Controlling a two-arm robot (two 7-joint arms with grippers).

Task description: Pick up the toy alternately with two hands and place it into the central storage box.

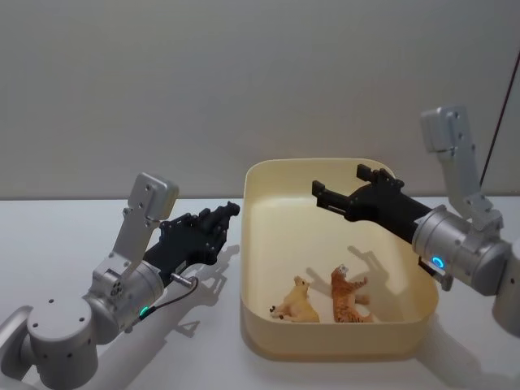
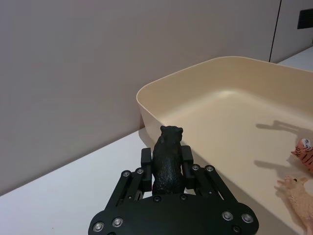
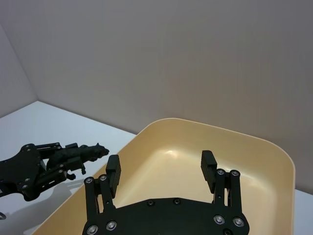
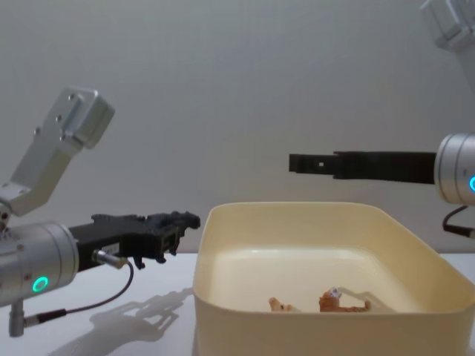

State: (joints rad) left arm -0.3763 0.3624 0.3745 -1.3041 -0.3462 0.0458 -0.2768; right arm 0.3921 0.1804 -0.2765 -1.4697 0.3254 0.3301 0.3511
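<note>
Firmly between left claw point(image 2: 167, 164) fingers: black bear point(image 2: 167, 160).

— What is carrying everything here?

— A white table point(image 1: 97, 236) is stretching across the scene, in front of a plain grey wall.

— And what is lying directly on it?

— The central storage box point(image 1: 258, 325) is sitting on it, a large cream-yellow tub with rounded corners. Shadows are falling on the table surface just beside the tub's left wall.
</note>
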